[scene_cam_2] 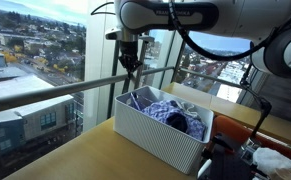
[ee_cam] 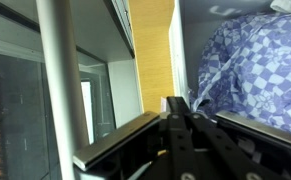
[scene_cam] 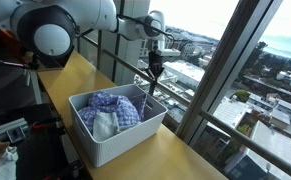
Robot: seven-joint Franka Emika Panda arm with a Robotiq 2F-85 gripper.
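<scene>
One robot arm reaches over a high-rise window table. Its claw hangs at the far rim of a white bin in the middle of the frame. At the bottom centre of the wrist view the claw's jaws are pressed together, and the tips meet at the edge of a blue-and-white checked cloth. Whether a fold of it is pinched between them cannot be told. In both exterior views the checked cloth lies bundled inside the bin and fills most of it. A white cloth is tucked against it toward the lower left. A grey window post rises at the left of the wrist view, with a strip of bare table between it and the bin and the city far below the glass.

The trouble from here would likely come from a thin grip. A claw closed on only a sliver of fabric could let the cloth slide free partway up. A firm pinch has its own risk, because the bundle may drag the white cloth along or tug the light bin across the table. The claw is also working tight against the rim, so a small sideways drift could knock the bin's wall.
</scene>
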